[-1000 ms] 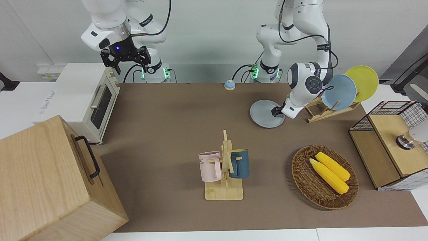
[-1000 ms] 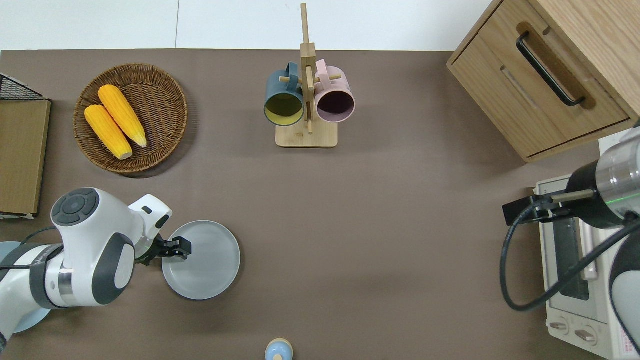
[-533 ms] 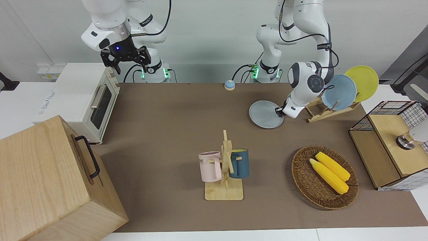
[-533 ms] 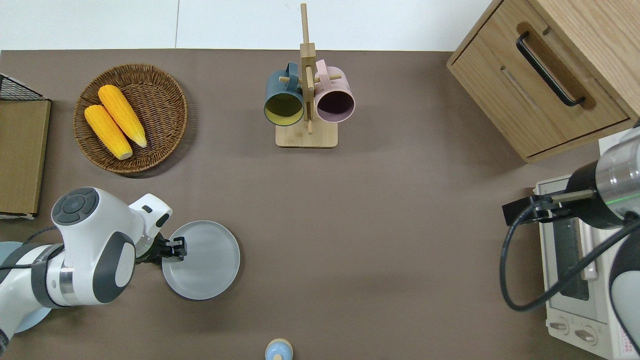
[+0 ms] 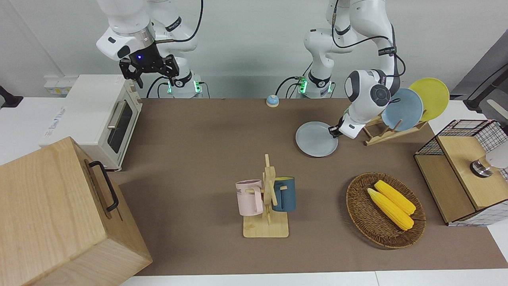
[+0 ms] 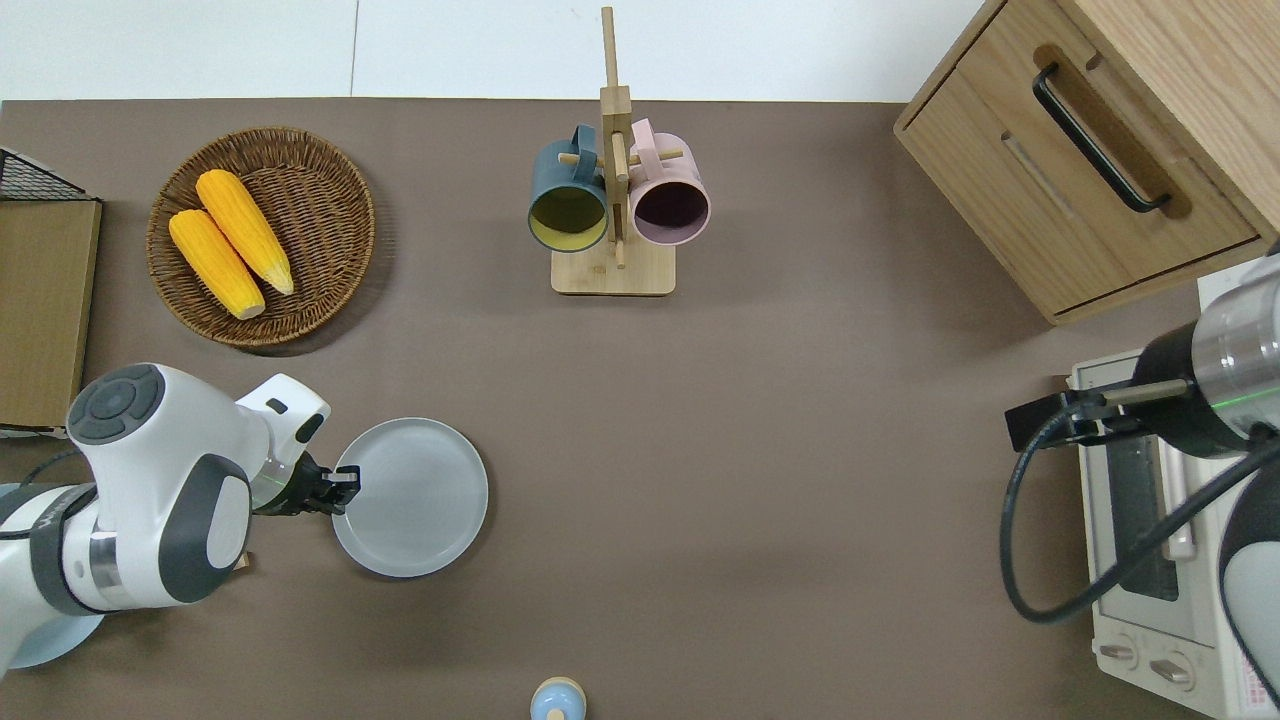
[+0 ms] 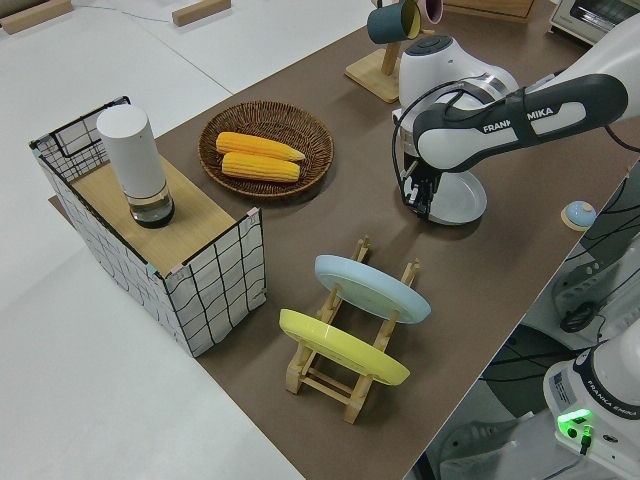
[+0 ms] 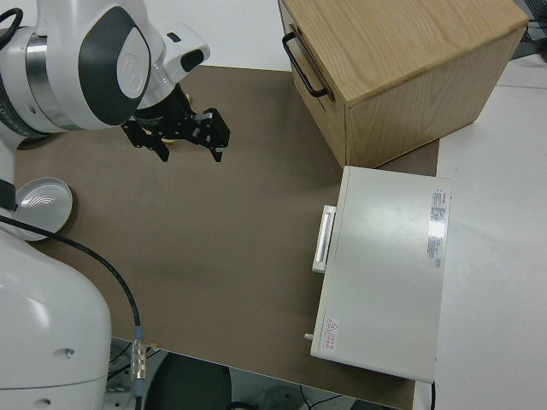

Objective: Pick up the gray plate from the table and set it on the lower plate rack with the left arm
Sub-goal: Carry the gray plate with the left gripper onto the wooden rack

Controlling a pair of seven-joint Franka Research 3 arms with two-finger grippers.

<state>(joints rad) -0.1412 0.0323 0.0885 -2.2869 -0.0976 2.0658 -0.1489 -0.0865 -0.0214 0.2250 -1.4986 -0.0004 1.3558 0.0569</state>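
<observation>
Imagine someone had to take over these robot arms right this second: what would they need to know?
Left gripper: shut on the edge of the gray plate, holding it over the table, beside the lower plate rack.
Right gripper: open, arm parked.
The rack already holds a blue plate and a yellow plate.
Done: plate gripped.
Left: carry it to the rack, stand it between free pegs, let go.
</observation>
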